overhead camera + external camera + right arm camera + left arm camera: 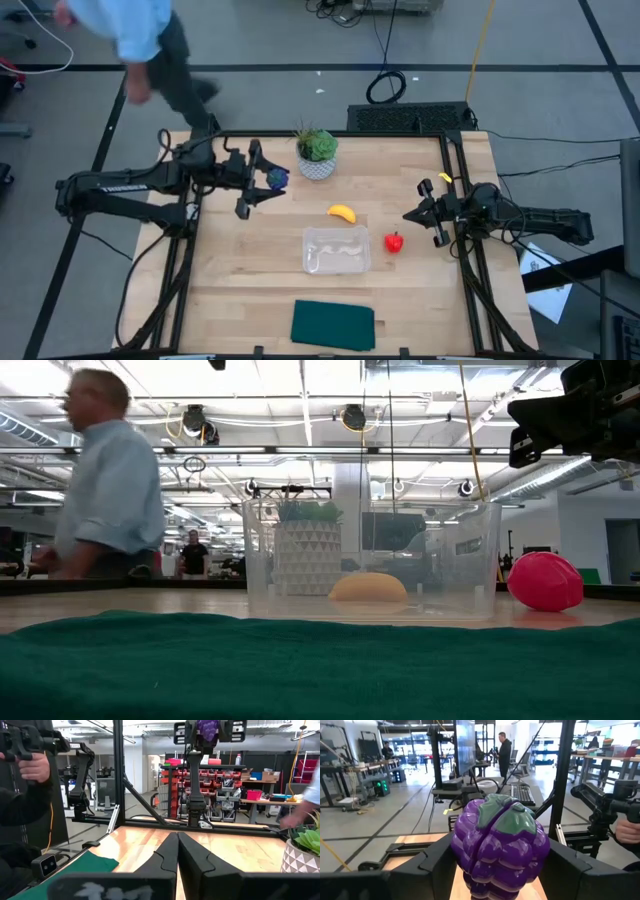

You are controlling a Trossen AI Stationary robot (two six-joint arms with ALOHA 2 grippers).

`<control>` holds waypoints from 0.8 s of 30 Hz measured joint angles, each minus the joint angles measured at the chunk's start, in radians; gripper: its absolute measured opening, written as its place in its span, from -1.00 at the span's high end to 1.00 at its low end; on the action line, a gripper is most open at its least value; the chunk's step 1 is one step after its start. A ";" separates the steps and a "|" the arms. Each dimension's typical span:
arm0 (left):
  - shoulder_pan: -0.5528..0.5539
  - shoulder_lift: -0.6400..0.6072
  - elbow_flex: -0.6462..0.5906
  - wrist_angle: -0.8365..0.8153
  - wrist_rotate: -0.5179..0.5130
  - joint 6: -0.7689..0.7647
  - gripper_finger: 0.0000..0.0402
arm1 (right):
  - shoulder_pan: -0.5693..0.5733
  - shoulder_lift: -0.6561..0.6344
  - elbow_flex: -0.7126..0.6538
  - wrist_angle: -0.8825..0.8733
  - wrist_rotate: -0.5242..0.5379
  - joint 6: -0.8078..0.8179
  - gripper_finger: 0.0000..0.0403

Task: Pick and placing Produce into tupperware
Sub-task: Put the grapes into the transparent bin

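My left gripper [262, 182] is raised over the table's far left and is shut on a dark purple grape bunch with a green top [497, 845], also visible from afar [209, 729]. A yellow banana [342, 212] lies on the wood just beyond the clear tupperware [337, 250], which has nothing in it. A red fruit [394, 242] rests on the table to the right of the tupperware. My right gripper [410, 215] hovers shut at the right side, holding nothing. My left gripper pinches the grape bunch by its two opposite sides [460, 857] between its two fingers [432, 865]. The fingers lie level and point toward the table's right. The bunch is lifted clear of the table, its green top facing up.
A potted plant in a white pot [317, 152] stands at the far middle, close to the held bunch. A dark green cloth [333, 325] lies at the near edge. A person [150, 50] walks beyond the far left corner. Bare wood lies left of the tupperware.
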 joint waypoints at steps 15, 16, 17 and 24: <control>0.000 0.226 0.206 -0.104 0.000 0.021 -0.16 | 0.000 0.000 0.000 0.000 0.000 0.001 1.00; 0.000 0.239 0.219 -0.103 0.001 0.025 -0.16 | 0.000 0.000 0.000 0.000 0.000 0.002 1.00; 0.000 0.251 0.233 -0.104 0.007 0.026 -0.16 | 0.000 0.000 0.000 0.000 0.000 0.001 1.00; 0.000 0.332 0.321 -0.109 0.054 0.042 -0.16 | 0.000 0.000 0.000 0.000 0.000 0.002 1.00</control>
